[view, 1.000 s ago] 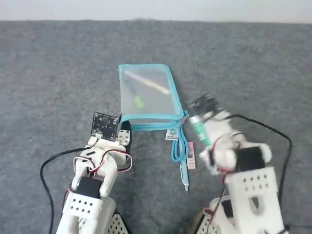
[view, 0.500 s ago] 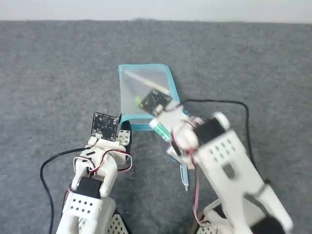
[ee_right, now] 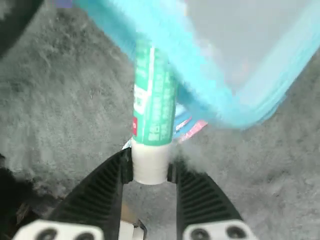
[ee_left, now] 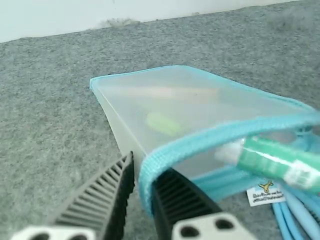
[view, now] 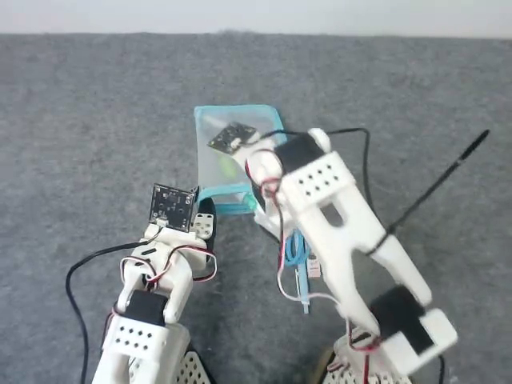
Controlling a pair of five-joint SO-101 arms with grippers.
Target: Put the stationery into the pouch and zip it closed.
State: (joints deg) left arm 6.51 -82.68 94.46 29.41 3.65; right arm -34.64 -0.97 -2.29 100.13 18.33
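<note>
Now flat on the grey table cover (view: 416, 104), near the middle: a clear pouch (view: 214, 152) with a blue zip edge, mouth turned toward the 2 arms. Open along that mouth, upper blue edge lifted off the lower one. Inside, a small green thing (ee_left: 162, 123) and a pale stick (ee_left: 172, 93).

Pinched at one corner of the mouth by the left gripper (ee_left: 143, 175), both ribbed fingers (ee_left: 105, 192) pressed together on the lifted blue band.

At the other side of the mouth, a green glue stick (ee_right: 152, 95), clamped at its white cap end by the right gripper (ee_right: 150, 167), 1 finger on each side of the cap. Other white end poked in under the lifted blue edge; cannot tell how far in. Above it in the high view, the right arm (view: 320, 184), stretched across the near part of the pouch.

Just outside the mouth, on the cover: a looped blue cord (view: 294, 250) with a small white tag (ee_left: 262, 192), then a pen (view: 303, 292) and a pink-and-white thing (view: 314, 266) side by side, close by the right arm.
</note>
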